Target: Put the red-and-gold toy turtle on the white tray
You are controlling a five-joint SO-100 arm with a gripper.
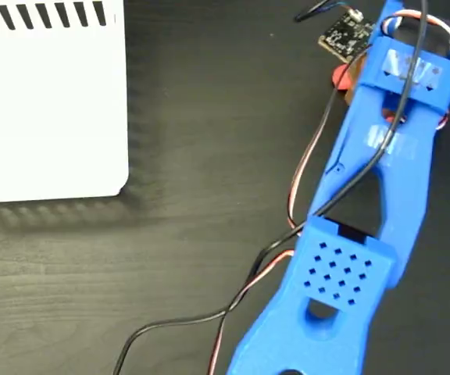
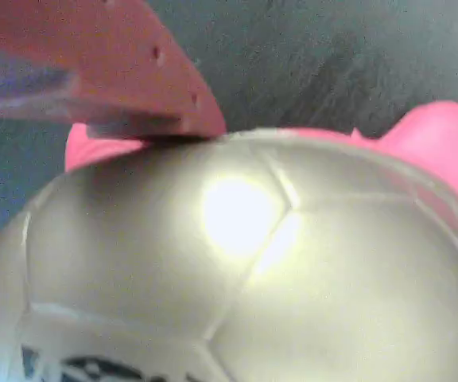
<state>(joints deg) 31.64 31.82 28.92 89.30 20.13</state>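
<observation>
The red-and-gold toy turtle (image 2: 237,263) fills the wrist view, its shiny gold shell right under the camera and coral-red body parts showing at the edges. One reddish finger (image 2: 133,72) comes in from the top left and touches the shell's far edge; the other finger is out of sight. In the fixed view only a red sliver of the turtle (image 1: 339,74) shows beside the blue arm, at the top right, with the gripper (image 1: 358,78) mostly hidden under the wrist. The white tray (image 1: 53,109) with black stripes lies at the top left, far from the turtle.
The blue arm (image 1: 366,219) stretches from the bottom right up to the top right of the dark wooden table (image 1: 209,156). Black and red-white cables (image 1: 287,234) trail along its left side. A small circuit board (image 1: 342,35) sits by the wrist.
</observation>
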